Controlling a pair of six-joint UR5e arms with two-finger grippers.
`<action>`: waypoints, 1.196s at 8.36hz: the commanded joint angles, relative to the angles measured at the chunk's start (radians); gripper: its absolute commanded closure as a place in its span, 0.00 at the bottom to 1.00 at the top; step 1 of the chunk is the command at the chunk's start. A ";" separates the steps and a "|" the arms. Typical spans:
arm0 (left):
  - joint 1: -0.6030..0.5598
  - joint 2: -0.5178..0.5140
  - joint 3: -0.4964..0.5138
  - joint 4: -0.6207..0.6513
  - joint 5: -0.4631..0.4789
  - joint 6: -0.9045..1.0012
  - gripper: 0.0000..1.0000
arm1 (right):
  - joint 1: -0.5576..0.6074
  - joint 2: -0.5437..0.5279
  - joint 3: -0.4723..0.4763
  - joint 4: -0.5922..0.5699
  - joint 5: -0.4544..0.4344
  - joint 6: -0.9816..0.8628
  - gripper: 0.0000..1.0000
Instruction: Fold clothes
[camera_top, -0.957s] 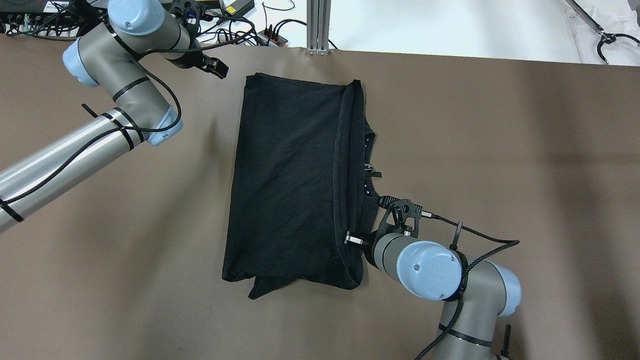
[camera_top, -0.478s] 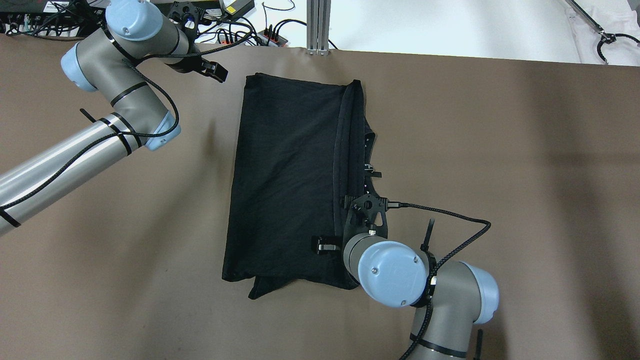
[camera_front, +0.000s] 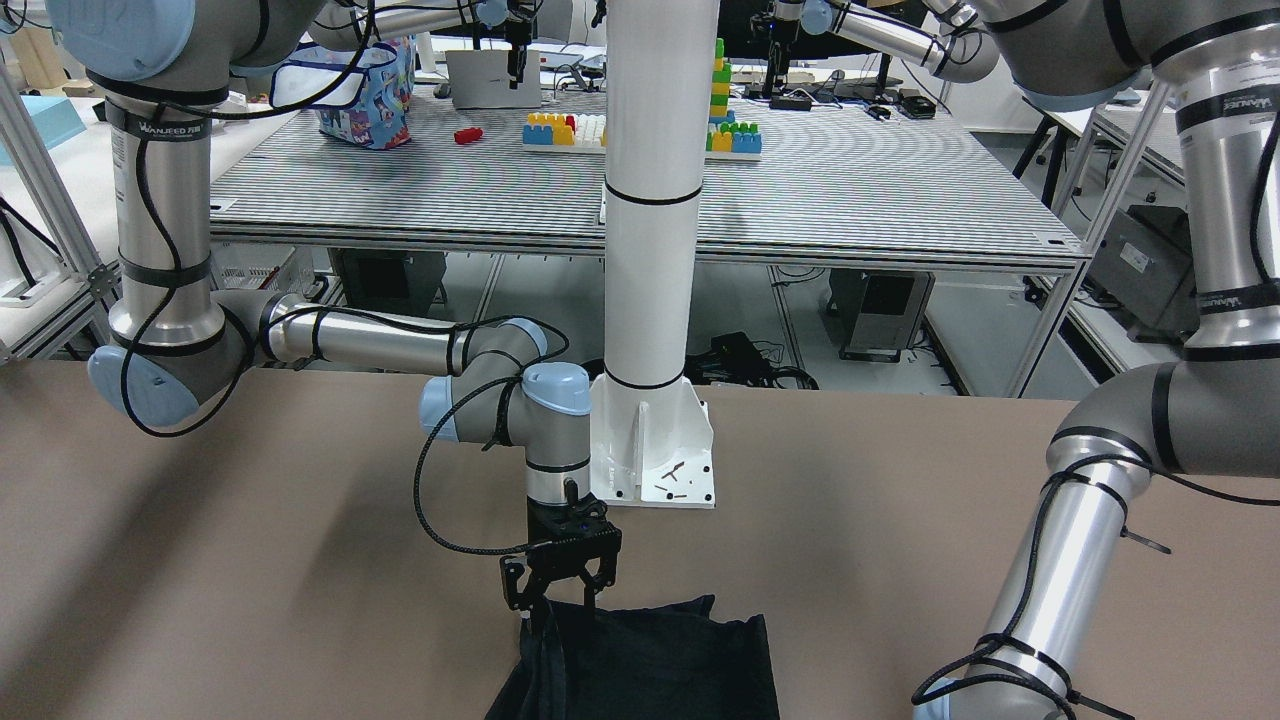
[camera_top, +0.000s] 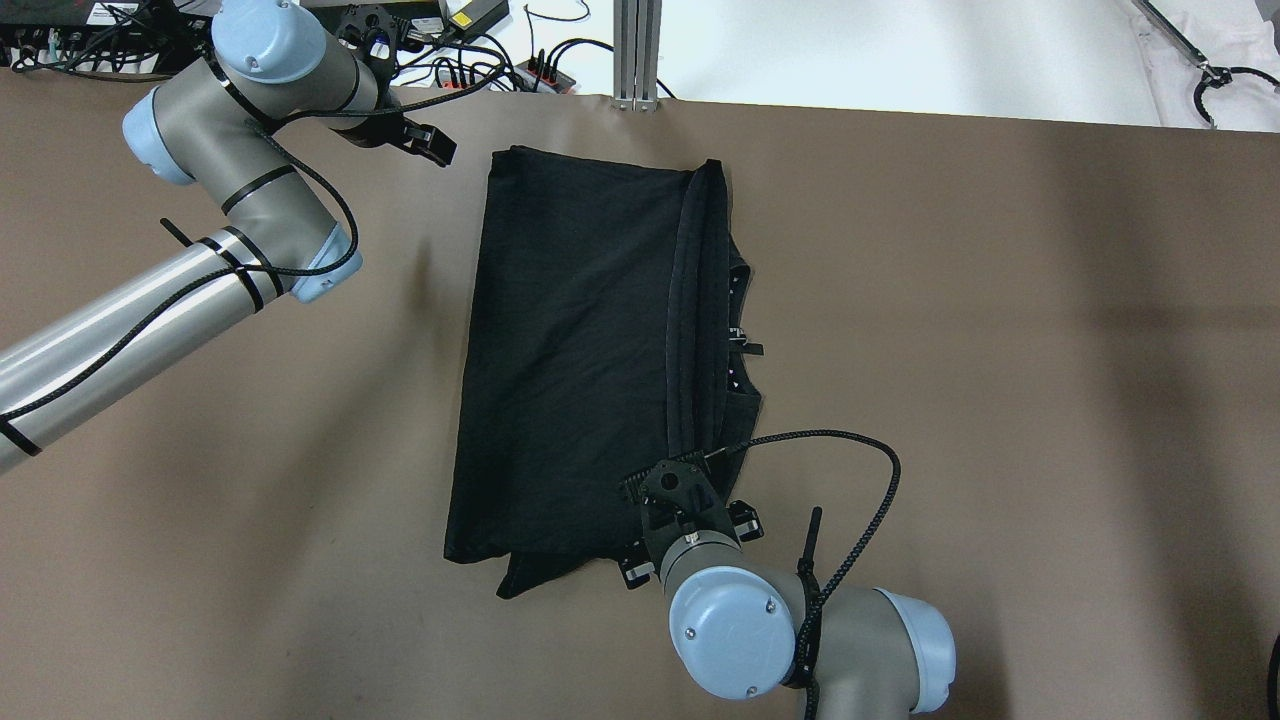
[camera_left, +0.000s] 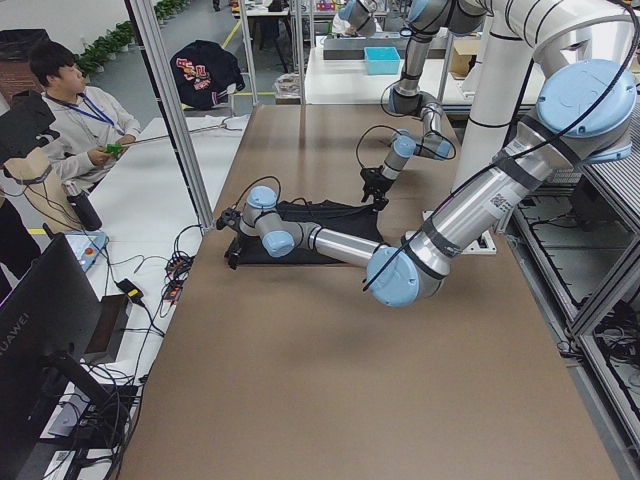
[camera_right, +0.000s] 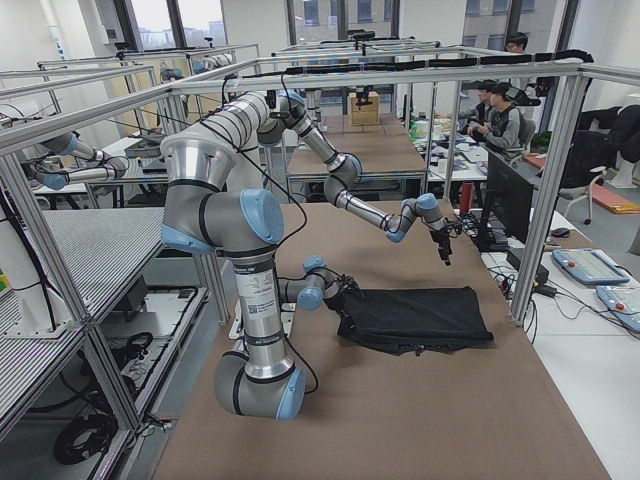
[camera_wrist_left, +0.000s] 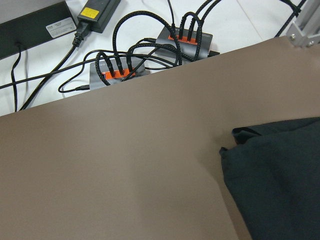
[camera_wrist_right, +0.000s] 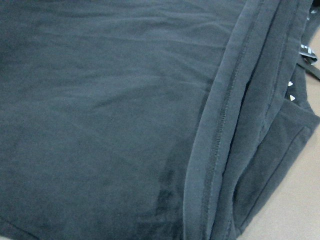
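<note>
Lying flat mid-frame in the overhead view, the clothes (camera_top: 570, 350) are a black folded rectangle, long side running top to bottom, on the brown table (camera_top: 1000, 350). A hemmed edge (camera_top: 672, 330) runs down the right side, with under-layers sticking out past it on the right and at the lower left corner. The right wrist view is filled with black fabric, and the stitched hem (camera_wrist_right: 220, 125) runs diagonally through its right half. The right gripper (camera_front: 556, 598) sits at the garment's lower right corner in the overhead view, mostly hidden under its own wrist. In the front-facing view it points down just over the cloth's far edge at bottom centre, fingers (camera_front: 514, 592) spread apart and nothing clearly pinched between them. The left gripper (camera_top: 432, 145) is in the upper left of the overhead frame, just beside the garment's top left corner and not touching it; cannot tell if its claw is released or clenched. The left wrist view shows that cloth corner (camera_wrist_left: 280, 175) at lower right and power strips (camera_wrist_left: 120, 75) beyond the table edge. A white pillar (camera_front: 650, 200) stands behind the right gripper. A person (camera_left: 70, 120) sits at upper left in the left side view.
</note>
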 joint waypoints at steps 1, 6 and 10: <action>0.000 -0.001 0.004 0.000 0.000 0.002 0.00 | -0.004 0.002 0.002 -0.028 -0.003 -0.100 0.44; 0.002 0.009 0.002 0.000 0.000 0.002 0.00 | -0.002 0.007 0.002 -0.028 -0.001 -0.100 0.91; 0.008 0.022 -0.002 -0.004 0.000 0.001 0.00 | 0.012 0.002 0.035 -0.026 0.000 -0.101 1.00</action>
